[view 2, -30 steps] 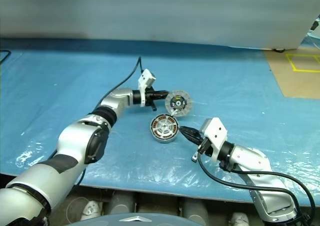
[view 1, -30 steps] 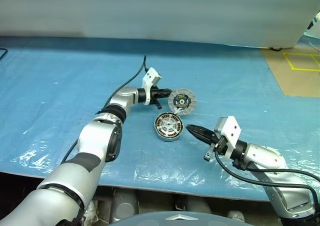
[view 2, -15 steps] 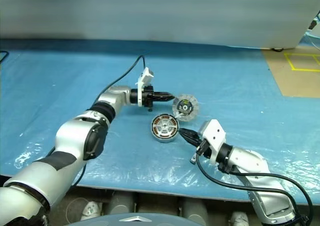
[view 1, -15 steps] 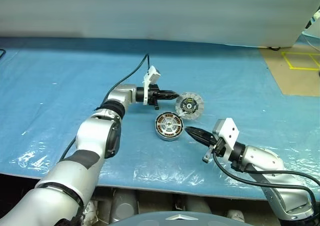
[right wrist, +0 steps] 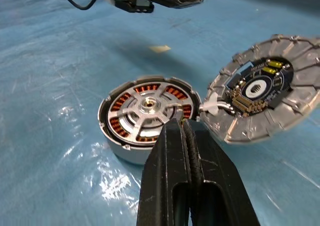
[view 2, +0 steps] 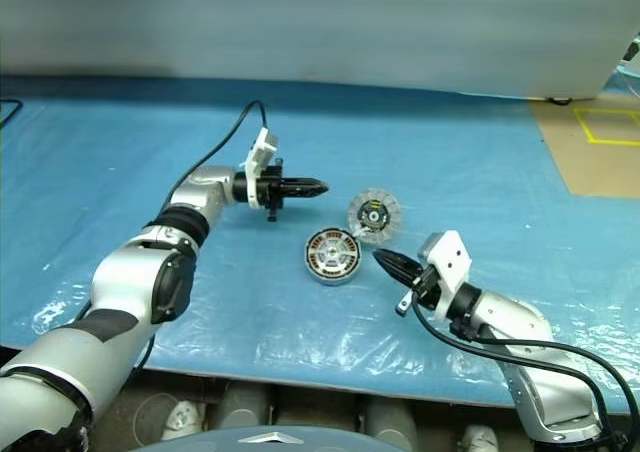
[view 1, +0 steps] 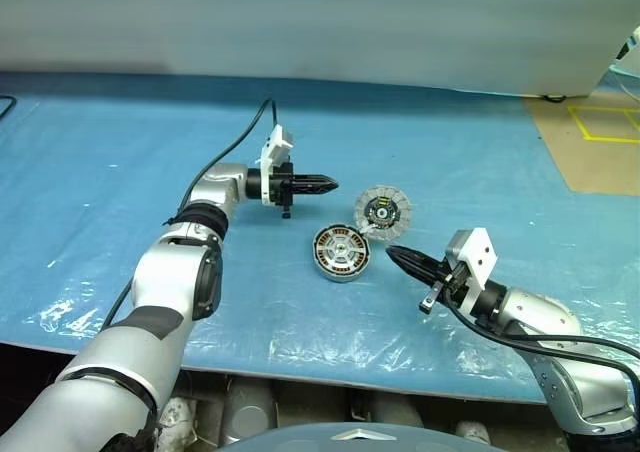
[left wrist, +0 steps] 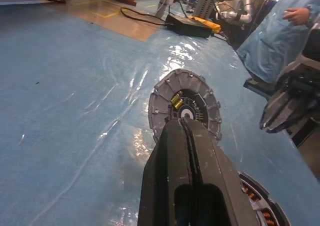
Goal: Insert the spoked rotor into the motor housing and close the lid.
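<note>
Both grippers are pinched together, empty: with the spoked rotor (right wrist: 150, 106) already inside the motor housing (view 1: 340, 251), left gripper (view 1: 325, 183) should likely flip the lid (view 1: 382, 212), just ahead of right gripper (view 1: 395, 255), squarely over it.

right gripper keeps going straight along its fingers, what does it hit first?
Likely the motor housing: the shut right gripper points at its near rim, spoked rotor already inside. The lid leans just beside that line.

Blue plastic sheet (view 1: 110, 172) covers the desk, wrinkled and shiny along the near edge. Brown floor with yellow tape lines (view 1: 600, 122) off right, pale wall (view 1: 320, 22) behind.
</note>
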You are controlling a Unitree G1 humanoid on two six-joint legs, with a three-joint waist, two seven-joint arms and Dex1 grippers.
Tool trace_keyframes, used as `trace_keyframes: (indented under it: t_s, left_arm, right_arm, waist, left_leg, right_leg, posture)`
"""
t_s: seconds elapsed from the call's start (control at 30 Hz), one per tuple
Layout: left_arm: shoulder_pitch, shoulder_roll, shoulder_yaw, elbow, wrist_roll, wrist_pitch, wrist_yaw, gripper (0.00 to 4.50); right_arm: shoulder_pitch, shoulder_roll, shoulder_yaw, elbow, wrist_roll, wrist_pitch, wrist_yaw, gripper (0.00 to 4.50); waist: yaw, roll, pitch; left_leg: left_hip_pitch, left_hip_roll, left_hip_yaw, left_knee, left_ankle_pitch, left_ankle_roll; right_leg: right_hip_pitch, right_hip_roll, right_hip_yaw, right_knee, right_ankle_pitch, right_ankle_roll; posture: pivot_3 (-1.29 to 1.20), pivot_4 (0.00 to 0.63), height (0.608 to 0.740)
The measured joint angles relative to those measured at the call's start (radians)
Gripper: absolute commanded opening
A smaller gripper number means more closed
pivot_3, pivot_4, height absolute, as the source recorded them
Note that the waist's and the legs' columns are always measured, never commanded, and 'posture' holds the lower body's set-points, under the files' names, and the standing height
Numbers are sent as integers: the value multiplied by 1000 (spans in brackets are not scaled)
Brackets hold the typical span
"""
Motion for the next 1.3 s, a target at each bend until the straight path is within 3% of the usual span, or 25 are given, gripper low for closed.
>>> trace_keyframes:
  t_s: [0.3,0.5,0.83,1.3]
  left_arm:
    - [62,-26,-18,-83,-29,-29,30,17]
    - [143,-35,-65,-250,-59,8,-14,17]
    - [360,47,-132,-632,-110,150,29,17]
    - [534,114,-150,-854,-169,221,166,17]
  right_arm:
    - [24,-17,-14,105,-39,30,-29,0]
    - [-44,26,-58,158,-54,59,-129,0]
    - [-154,96,-29,221,-66,69,-173,0]
    - [-217,94,-9,320,-107,35,-125,0]
  waist:
    - [0,0,0]
    - [-6,0,0]
    - [-7,2,-1]
    - [-10,2,-1]
  left_leg:
    - [-1,0,0,0,1,1]
    - [-1,1,1,0,1,2]
    - [-1,2,2,-1,3,5]
    - [0,2,5,-1,4,7]
  right_leg:
    - [0,0,-1,0,0,0]
    - [0,0,-1,1,-2,-3]
    - [-1,0,-2,1,-4,-7]
    - [-2,0,-1,1,-4,-7]
  posture:
    - [0,150,740]
    - [0,150,740]
    - [0,150,740]
    - [0,150,740]
